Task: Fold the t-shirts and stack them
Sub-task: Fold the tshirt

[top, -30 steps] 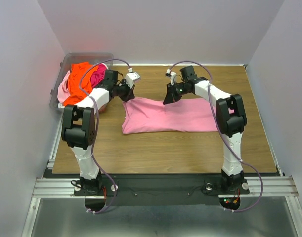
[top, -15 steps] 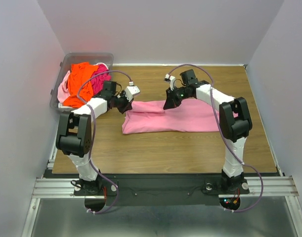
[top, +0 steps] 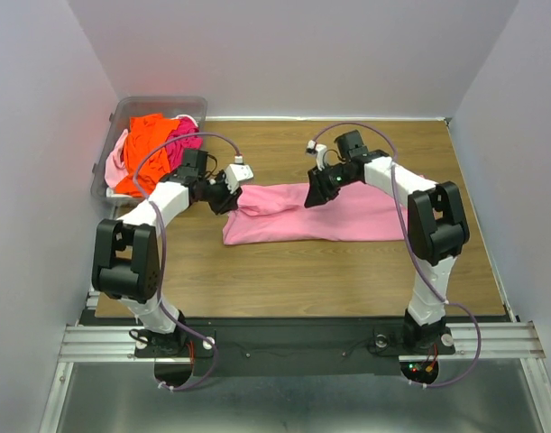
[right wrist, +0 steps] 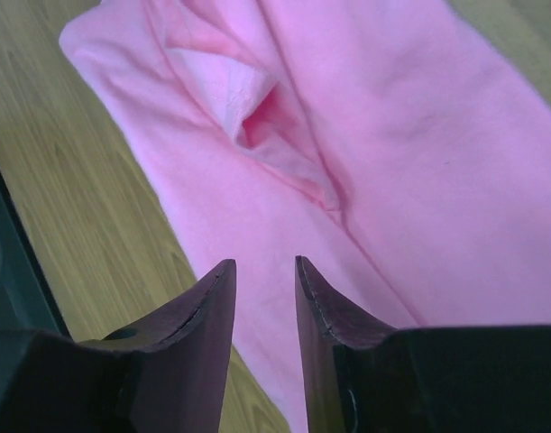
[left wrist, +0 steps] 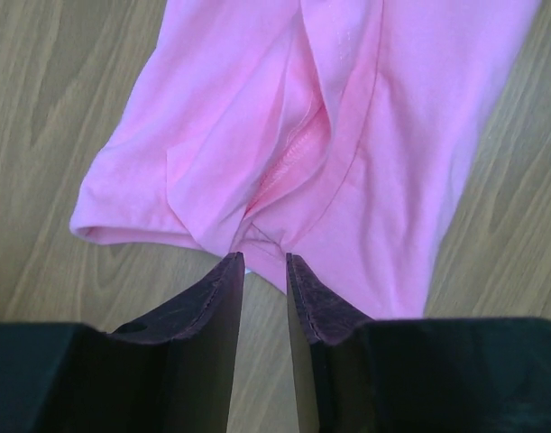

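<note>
Hovering over upper-left corner of light pink cotton t-shirt (top: 322, 215) with empty, slightly open left gripper (left wrist: 265, 257), poising narrow right gripper (right wrist: 261, 263) over upper edge, hold unclear, likely for folding downward.

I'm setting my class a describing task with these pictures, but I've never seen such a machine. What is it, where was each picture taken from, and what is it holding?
These are two robot arms bolted at the near edge of a wooden table. The wide picture looks down from above and behind them; each close-up comes from a camera on one wrist, showing that arm's two dark fingers. A pink t-shirt lies on the table. The left claw is slightly open and empty above its gathered edge; the right claw hovers over the shirt, grip unclear. More shirts are heaped in a clear bin at the far left.
</note>
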Controlling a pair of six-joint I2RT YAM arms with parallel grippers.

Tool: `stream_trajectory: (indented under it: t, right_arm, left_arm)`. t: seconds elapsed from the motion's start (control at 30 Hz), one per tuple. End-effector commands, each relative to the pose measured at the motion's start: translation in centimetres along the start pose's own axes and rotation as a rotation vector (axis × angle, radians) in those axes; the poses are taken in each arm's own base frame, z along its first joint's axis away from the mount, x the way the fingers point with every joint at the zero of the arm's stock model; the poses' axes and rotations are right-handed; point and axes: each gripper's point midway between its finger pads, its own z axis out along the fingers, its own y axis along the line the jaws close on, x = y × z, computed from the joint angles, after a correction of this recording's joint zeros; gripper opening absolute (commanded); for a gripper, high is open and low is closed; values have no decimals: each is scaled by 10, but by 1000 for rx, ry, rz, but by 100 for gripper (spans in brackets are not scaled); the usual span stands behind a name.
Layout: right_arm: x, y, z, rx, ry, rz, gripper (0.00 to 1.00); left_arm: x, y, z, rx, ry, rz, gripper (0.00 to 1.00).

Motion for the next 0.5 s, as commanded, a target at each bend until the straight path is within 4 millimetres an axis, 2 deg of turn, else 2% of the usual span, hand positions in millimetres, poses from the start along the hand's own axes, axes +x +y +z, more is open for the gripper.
stream_trajectory:
  t: [0.0,0.03,0.07,0.13,0.17,0.23,0.37,0.47]
  right_arm:
    - [-27,-10,-19,68,-60,-2,38]
    - [-39,-9,-20,65,-80,-7,37]
    - [-44,-9,-19,55,-88,15,38]
    - [-61,-11,-15,36,-112,25,43]
    - [-67,-8,-14,10,-121,53,51]
    - [-80,-9,-7,-12,-134,67,54]
    - [-95,-6,5,-38,-142,87,55]
    - [-93,-3,19,-54,-123,88,56]
  left_arm:
    - [-36,14,-4,-34,-100,-87,35]
    - [-41,16,5,-31,-107,-131,35]
    - [-53,25,6,-47,-121,-130,35]
    - [-54,27,19,-27,-115,-177,36]
    - [-61,32,19,-29,-128,-216,36]
    - [-57,34,28,-22,-114,-262,36]
    - [-50,42,32,-50,-97,-343,37]
    - [-45,44,33,-62,-86,-374,37]
